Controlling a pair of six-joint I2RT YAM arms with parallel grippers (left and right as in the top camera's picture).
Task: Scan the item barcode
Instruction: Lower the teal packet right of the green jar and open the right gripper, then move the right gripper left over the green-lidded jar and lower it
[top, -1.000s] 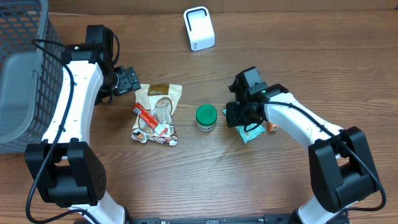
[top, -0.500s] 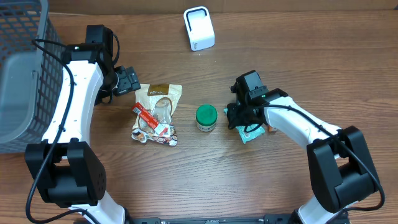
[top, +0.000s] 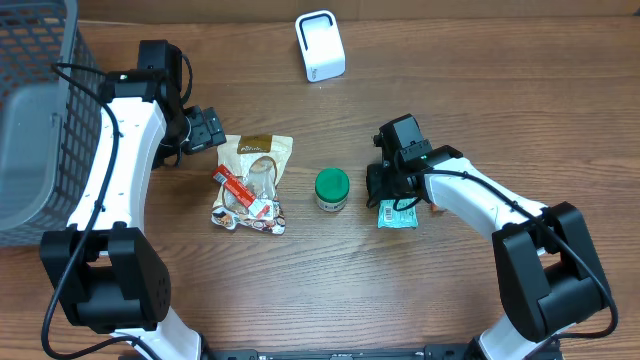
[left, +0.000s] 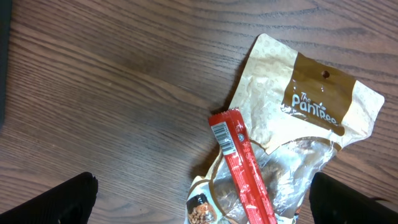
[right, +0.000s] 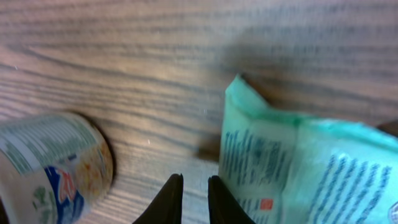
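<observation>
Basket of grey plastic at the far left edge, off to the side, maybe for things once done. Next to the right, left gripper with fingers spread wide, holding nothing, just left of the snack pouch, likely kept there until needed. Tan pouch flat on the wooden table, with a red stick packet lying across it and what looks like a small barcode facing up at its far end. Far and in the middle, white scanner, standing alone with bare wood around it, so room to bring a thing close. Nearer, a tub with a green lid, upright, well apart from the scanner. Just right of the tub, right gripper, pointed down at the table, fingers narrow and almost together, only wood showing between them. Beside those fingers on the right, teal packet, flat on the table, print side up, not held. Probably the item to scan, and not yet at the scanner. Flat and thin, so hard to pinch; may need a grab at one edge.
</observation>
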